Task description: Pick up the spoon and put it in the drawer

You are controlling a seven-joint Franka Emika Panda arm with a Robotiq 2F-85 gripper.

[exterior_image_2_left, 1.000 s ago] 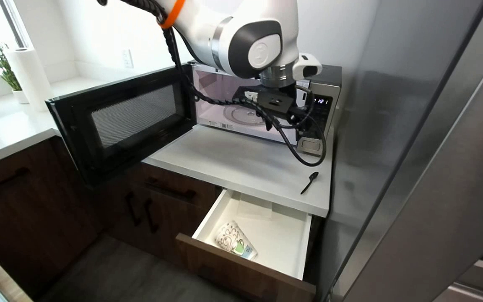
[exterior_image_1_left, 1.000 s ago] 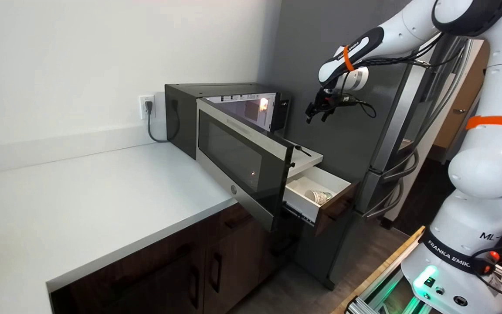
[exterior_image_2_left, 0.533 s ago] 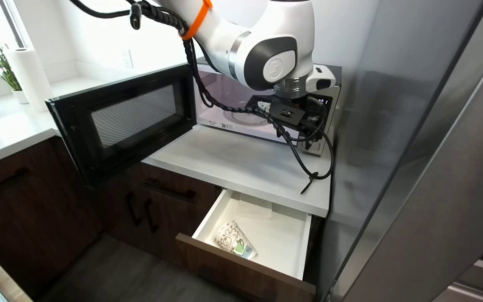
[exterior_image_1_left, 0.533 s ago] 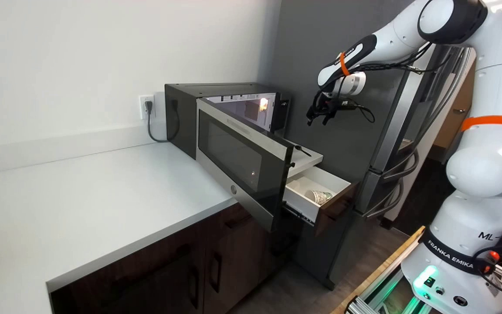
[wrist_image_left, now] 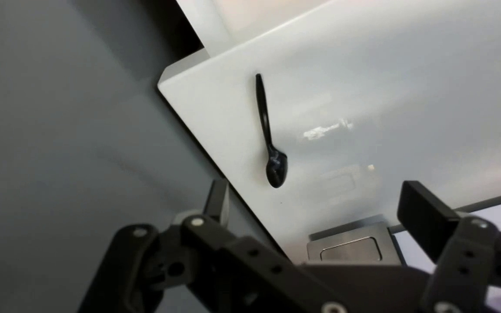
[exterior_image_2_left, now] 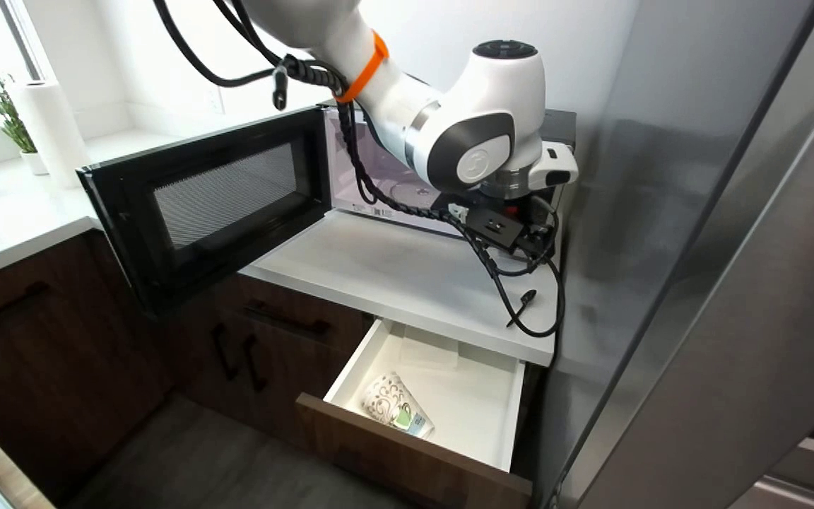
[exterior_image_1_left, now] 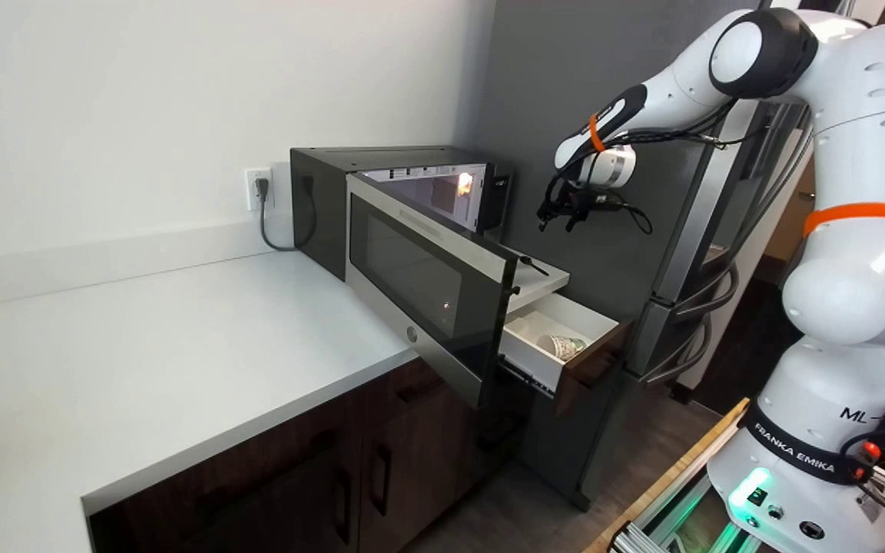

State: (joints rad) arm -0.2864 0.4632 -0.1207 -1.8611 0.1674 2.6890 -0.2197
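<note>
White wall (exterior_image_1_left: 181, 92) and grey fridge (exterior_image_1_left: 604, 269) box in a pale counter (exterior_image_2_left: 386, 258), and over it leans the arm (exterior_image_1_left: 834, 299), near an open microwave (exterior_image_1_left: 404, 269) showing its turntable (exterior_image_2_left: 417, 191) and a drawer (exterior_image_2_left: 474, 403) drawn out under the counter's front edge. The arm's gripper (wrist_image_left: 318, 200) hangs above the counter with its fingers (wrist_image_left: 426, 217) spread well apart, a patterned cup (exterior_image_2_left: 393, 403) lies on its side in the drawer near the front, and a black spoon (wrist_image_left: 267, 130) lies on the counter, near the corner beside the fridge. FRANKA EMIKA is lettered on the arm's base (exterior_image_1_left: 803, 499), with ML above it; the cup's print is too small for me to read.
</note>
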